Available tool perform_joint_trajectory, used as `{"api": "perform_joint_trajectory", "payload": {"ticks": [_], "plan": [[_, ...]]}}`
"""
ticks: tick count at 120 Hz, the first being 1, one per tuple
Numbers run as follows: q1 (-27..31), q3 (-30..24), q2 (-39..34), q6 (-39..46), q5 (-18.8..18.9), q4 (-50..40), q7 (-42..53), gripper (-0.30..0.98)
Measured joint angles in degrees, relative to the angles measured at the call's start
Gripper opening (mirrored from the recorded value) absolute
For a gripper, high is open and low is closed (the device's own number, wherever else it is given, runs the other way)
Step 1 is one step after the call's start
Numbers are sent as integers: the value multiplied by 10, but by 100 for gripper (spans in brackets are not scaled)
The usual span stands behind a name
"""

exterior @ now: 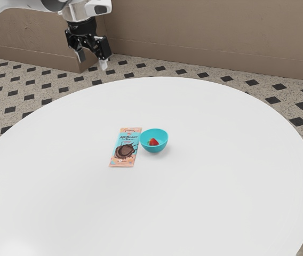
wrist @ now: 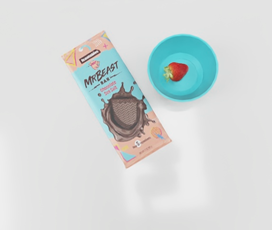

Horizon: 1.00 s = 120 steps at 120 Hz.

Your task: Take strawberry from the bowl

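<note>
Strawberry [wrist: 178,71] is red w/ a pale green leafy top, lying on its side at the btm of the bowl [wrist: 203,84], a bit off ctr. Bowl's round, turquoise, upright on the bench [exterior: 210,202].

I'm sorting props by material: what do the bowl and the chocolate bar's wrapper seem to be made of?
The bowl looks like smooth plastic, perhaps glazed ceramic: even turquoise with soft shading. The chocolate bar's wrapper seems printed paper or thin film, fairly matte, judging by its flat, crisp-edged shape.
</note>
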Motion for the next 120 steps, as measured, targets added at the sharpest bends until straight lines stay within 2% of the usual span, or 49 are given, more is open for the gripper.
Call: {"api": "perform_joint_trajectory", "payload": {"ticks": [28, 64, 78, 94, 120], "plan": [[0, 6, 9, 16, -10, 1, 4, 69], [2, 24, 154, 162, -10, 1, 11, 69], [2, 5, 180, 211, -20, -6, 78, 69], [8, 2, 205, 215, -45, -2, 153, 69], [11, -4, 326, 207, -39, 111, 265, 69]]}}
